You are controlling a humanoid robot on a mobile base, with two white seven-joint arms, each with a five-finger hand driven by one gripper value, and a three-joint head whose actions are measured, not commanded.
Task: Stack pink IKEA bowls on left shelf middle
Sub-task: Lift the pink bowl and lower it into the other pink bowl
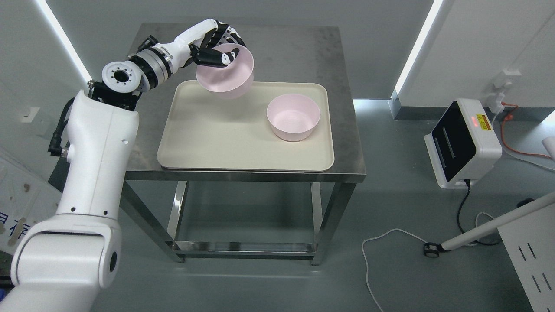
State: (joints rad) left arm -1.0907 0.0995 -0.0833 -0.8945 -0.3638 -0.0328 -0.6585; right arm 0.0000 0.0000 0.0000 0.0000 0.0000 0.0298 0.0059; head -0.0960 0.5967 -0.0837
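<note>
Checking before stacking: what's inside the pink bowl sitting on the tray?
Nothing visible: the pink bowl on the cream tray shows a bare interior. The left hand holds the other bowl tilted above the tray.

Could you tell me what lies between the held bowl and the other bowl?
Only bare tray in the head view; nothing between the held bowl and the other bowl.

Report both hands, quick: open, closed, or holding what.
Left hand: closed on the rim of a tilted pink bowl, lifted over the tray.
Right hand: not in view.

one bowl [293,117] on tray [208,143] right — another [225,76] above, back-left
</note>
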